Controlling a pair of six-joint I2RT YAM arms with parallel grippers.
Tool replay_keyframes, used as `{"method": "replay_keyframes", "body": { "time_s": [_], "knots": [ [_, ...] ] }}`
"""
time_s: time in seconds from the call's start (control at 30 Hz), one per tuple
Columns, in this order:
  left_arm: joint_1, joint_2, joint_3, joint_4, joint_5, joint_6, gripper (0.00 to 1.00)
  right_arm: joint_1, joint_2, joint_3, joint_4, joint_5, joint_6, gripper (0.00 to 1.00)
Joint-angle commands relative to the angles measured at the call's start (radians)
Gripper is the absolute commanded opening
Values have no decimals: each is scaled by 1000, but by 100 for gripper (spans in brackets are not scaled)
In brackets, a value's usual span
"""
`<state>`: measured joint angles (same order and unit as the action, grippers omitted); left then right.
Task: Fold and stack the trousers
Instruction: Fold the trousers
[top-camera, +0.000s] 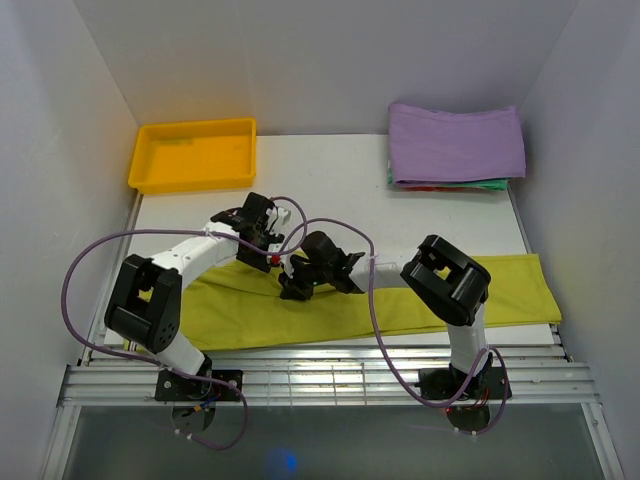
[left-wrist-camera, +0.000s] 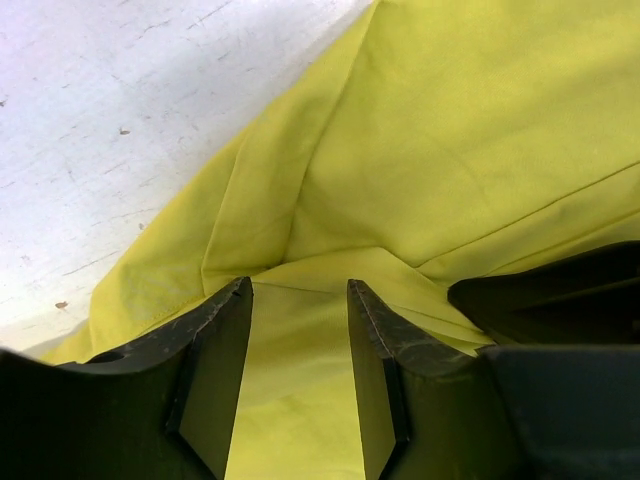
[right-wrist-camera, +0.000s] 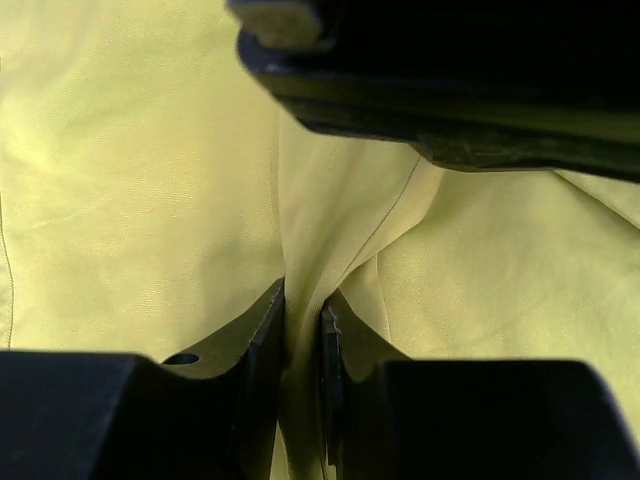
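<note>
The yellow-green trousers (top-camera: 500, 285) lie in a long strip across the near part of the white table (top-camera: 330, 190). Both grippers meet over the strip's upper edge, left of its middle. My left gripper (top-camera: 270, 252) is open, its two fingers astride a raised fold of the trousers (left-wrist-camera: 480, 130), with cloth lying between them (left-wrist-camera: 298, 300). My right gripper (top-camera: 293, 285) is shut on a pinched ridge of the trousers (right-wrist-camera: 120, 150), seen between its fingers (right-wrist-camera: 302, 320). The waistband trim is not visible.
A yellow tray (top-camera: 195, 155) stands at the back left. A folded purple cloth (top-camera: 455, 140) tops a small stack of cloths at the back right. Bare table (left-wrist-camera: 120, 120) lies beyond the trousers. The slatted front edge (top-camera: 330, 375) runs below the trousers. White walls stand on three sides.
</note>
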<state>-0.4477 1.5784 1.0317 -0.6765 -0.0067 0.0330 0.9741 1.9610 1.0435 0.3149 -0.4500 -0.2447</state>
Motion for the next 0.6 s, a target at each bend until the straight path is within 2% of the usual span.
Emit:
{"method": "replay_keyframes", "body": {
  "time_s": [0.0,0.37,0.57],
  "knots": [
    [7,-52,37,6,-35,-15,54,31,29,-71,-70,45,1,24],
    [17,44,-35,66,-130,-18,56,35,36,-100,-23,85,30,16],
    [21,80,-93,106,-127,-18,56,38,38,-108,-14,93,33,10]
  ]
}}
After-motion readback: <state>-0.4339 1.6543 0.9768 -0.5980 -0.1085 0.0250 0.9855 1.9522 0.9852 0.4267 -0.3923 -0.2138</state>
